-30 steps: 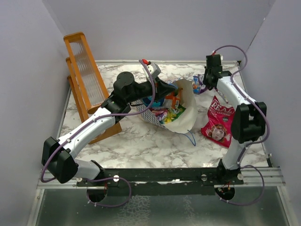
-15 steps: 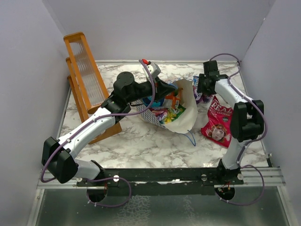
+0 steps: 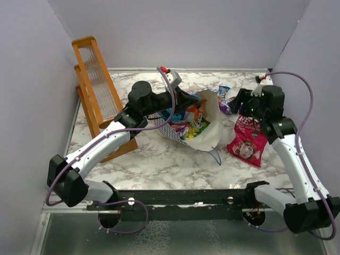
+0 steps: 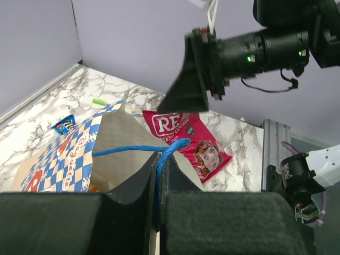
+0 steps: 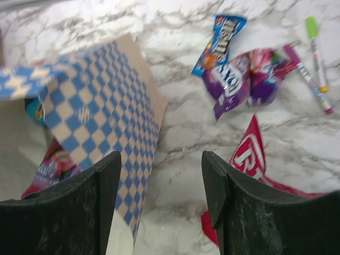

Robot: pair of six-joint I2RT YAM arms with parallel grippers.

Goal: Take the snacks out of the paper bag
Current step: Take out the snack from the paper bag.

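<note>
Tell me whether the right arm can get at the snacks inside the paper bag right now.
Probably yes: the right gripper is open and empty beside the paper bag, whose mouth the left gripper holds up by its blue handle, snacks showing inside.

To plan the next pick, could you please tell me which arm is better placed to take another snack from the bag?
The right. The right end effector hangs open and empty beside the bag, while the left end effector is shut on its handle. Snacks lie inside.

An orange wooden rack (image 3: 94,87) stood at the marble table's (image 3: 159,159) far left. A green marker (image 5: 314,45) and a pink marker (image 5: 307,79) lay far right.
</note>
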